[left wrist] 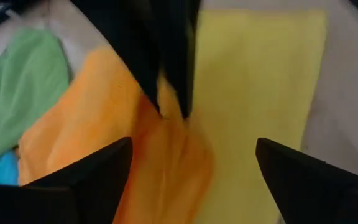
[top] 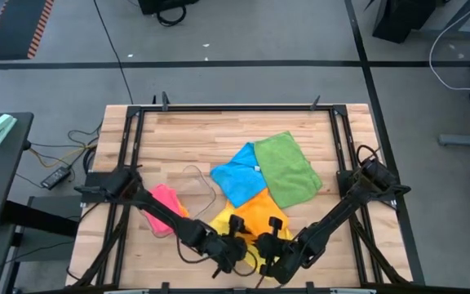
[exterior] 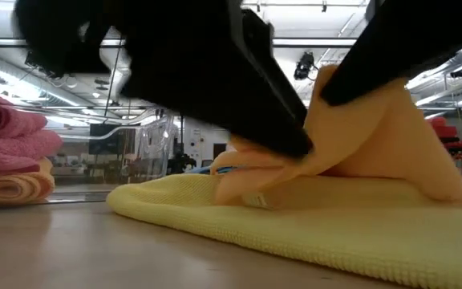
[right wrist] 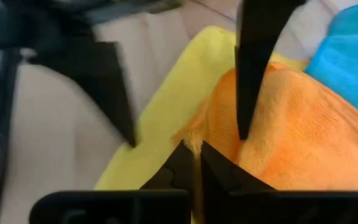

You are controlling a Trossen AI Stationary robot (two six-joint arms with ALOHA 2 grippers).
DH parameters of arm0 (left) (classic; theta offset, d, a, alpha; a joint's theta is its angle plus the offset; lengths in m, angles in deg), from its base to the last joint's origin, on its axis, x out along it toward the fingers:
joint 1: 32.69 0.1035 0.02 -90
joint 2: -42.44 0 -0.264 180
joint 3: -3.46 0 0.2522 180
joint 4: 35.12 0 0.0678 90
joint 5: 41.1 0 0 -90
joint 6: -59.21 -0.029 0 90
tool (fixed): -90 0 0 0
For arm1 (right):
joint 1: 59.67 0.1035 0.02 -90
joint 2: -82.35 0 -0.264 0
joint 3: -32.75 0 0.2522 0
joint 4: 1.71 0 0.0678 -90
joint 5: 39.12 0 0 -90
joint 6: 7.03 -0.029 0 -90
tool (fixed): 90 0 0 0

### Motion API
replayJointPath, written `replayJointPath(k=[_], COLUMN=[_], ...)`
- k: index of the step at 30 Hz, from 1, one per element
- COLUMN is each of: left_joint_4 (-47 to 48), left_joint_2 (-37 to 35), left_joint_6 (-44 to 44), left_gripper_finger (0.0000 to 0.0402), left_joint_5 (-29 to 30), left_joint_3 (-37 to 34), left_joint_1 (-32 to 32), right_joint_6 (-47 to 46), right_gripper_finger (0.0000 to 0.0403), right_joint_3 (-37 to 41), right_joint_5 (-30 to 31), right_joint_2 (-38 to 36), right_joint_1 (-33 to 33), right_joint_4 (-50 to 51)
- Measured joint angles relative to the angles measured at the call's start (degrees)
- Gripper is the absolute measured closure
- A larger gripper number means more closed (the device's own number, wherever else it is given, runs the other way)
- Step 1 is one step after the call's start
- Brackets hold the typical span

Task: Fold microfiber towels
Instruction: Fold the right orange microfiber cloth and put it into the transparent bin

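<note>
An orange towel lies partly over a yellow towel near the table's front edge, with a blue towel and a green towel behind them. My right gripper is shut on the orange towel, which rises in a peak above the flat yellow towel. My left gripper is open. Its fingers stand on either side of the orange towel's raised edge and of the right gripper's tips. I cannot tell whether they touch the cloth. My right gripper pinches the orange towel's edge, on the side over the yellow towel, between its two fingers. The fingers slant down from the table's right and near side. The held part is raised off the yellow towel, and the rest of the orange towel lies on the table.
Pink folded towels sit at the left beside a clear tray; in the low view they rest on an orange folded cloth. Bare wood lies along the table's far side and far left. A dark metal frame borders the table.
</note>
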Motion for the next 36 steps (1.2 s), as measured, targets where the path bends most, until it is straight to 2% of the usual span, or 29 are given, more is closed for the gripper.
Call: replayJointPath(k=[7, 11, 18, 25, 31, 33, 36], left_joint_4=[0.6, 0.4, 1.4, 4.3, 4.6, 4.6, 4.6], left_joint_2=[2.8, 2.8, 2.8, 2.8, 2.8, 2.8, 2.8], left_joint_6=[-5.0, -5.0, -4.3, -3.6, -2.9, -2.9, -4.4], left_gripper_finger=[0.0077, 0.0096, 0.0157, 0.0277, 0.0375, 0.0392, 0.0389], left_joint_5=[12.5, 13.6, 13.3, 12.9, 2.0, 1.5, 1.4], left_joint_3=[0.2, 0.2, 0.2, 0.2, 0.2, 0.2, 0.2], left_joint_1=[-1.5, -2.2, -3.0, -3.6, -4.4, -5.2, -6.5], right_joint_6=[-0.5, -1.2, -0.7, -7.0, -9.1, -9.3, -9.8], right_gripper_finger=[0.0387, 0.0387, 0.0375, 0.0327, 0.0315, 0.0315, 0.0315], right_joint_3=[-0.1, -0.1, -0.1, -0.1, -0.1, -0.1, -0.1], right_joint_5=[-1.6, -1.3, -3.3, -8.4, -10.9, -12.0, -13.5], right_joint_2=[-0.1, -0.1, 0.3, 1.5, 1.4, 1.4, 1.4], right_joint_1=[1.9, 2.6, 2.7, 2.8, 4.2, 4.5, 5.1], right_joint_4=[-0.7, -0.8, -0.8, 3.1, 3.9, 3.8, 3.7])
